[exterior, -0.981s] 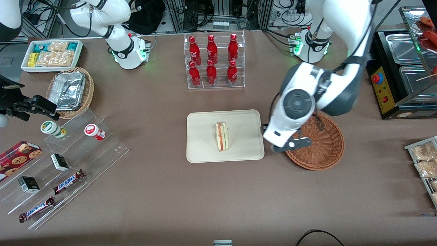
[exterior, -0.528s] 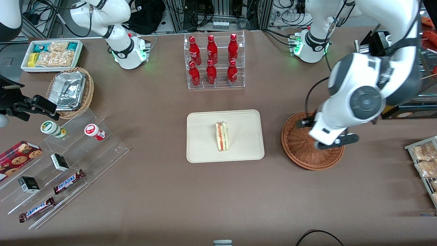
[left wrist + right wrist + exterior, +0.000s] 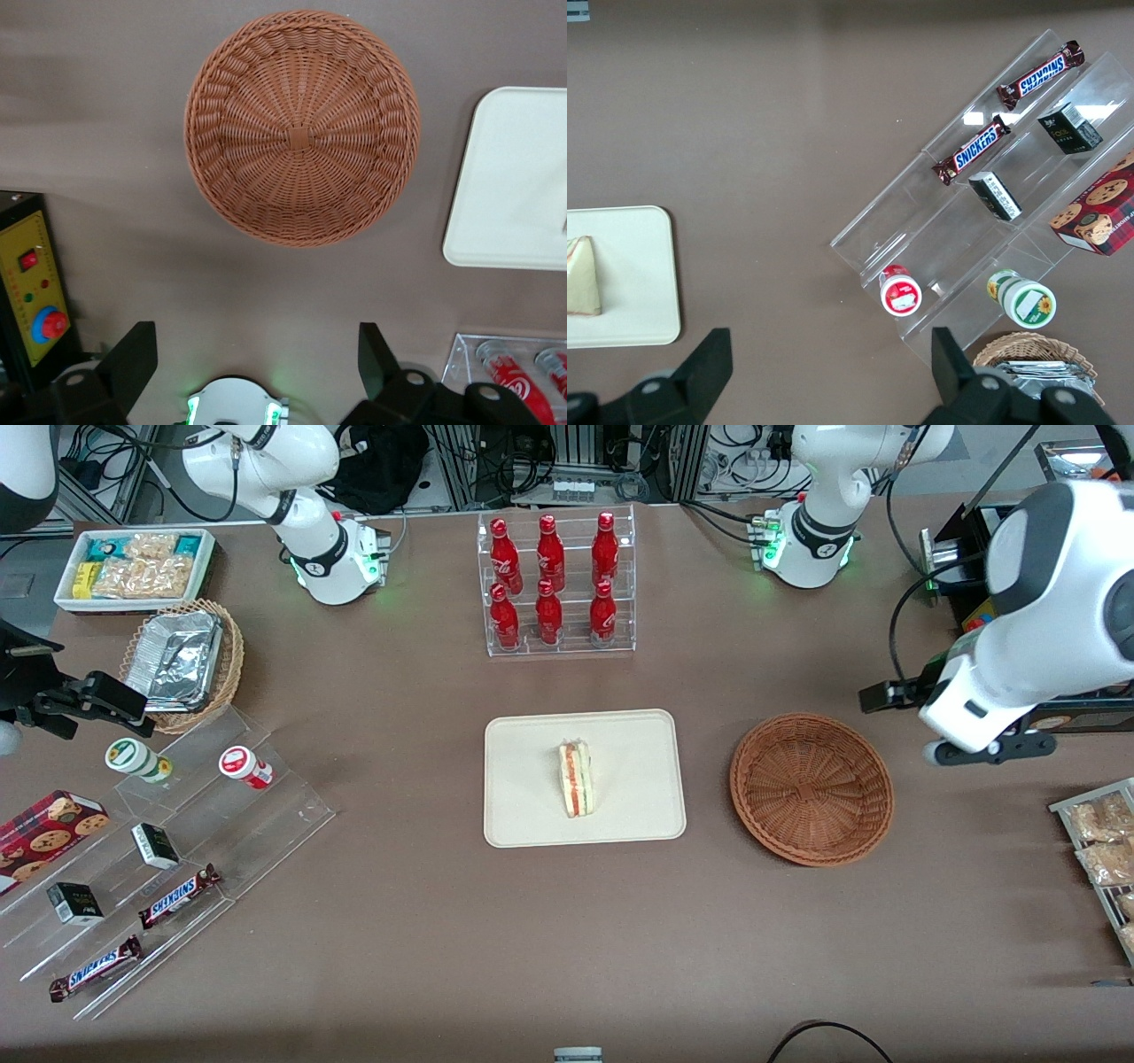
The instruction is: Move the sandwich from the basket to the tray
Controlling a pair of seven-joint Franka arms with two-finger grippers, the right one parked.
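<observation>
We see the sandwich (image 3: 576, 779) lying on the tray (image 3: 532, 815), about the middle of it, filling stripe facing up. The stripe runs toward and away from the front camera. Nothing is touching the sandwich. The tray sits in the centre of the front frame, flat on the brown table (image 3: 425, 939).

The basket (image 3: 811, 788) is beside the tray, toward the working arm's end of the table. It is near the tray but not touching it, with a strip of table between them. We see only bare wicker inside it, in both the front and left wrist views.

The gripper (image 3: 255, 341) hangs above the table at mid height in the front frame, close to the frame edge at the working arm's end. It is well apart from the tray and off the basket's rim, not over it. It is close to the black control box (image 3: 992, 655) with the red button. The jaws are released: the two fingers (image 3: 133, 359) stand wide apart with nothing between them.

The rack of red bottles (image 3: 558, 584) is in the upper centre of the front frame, farther from the camera than the tray.
</observation>
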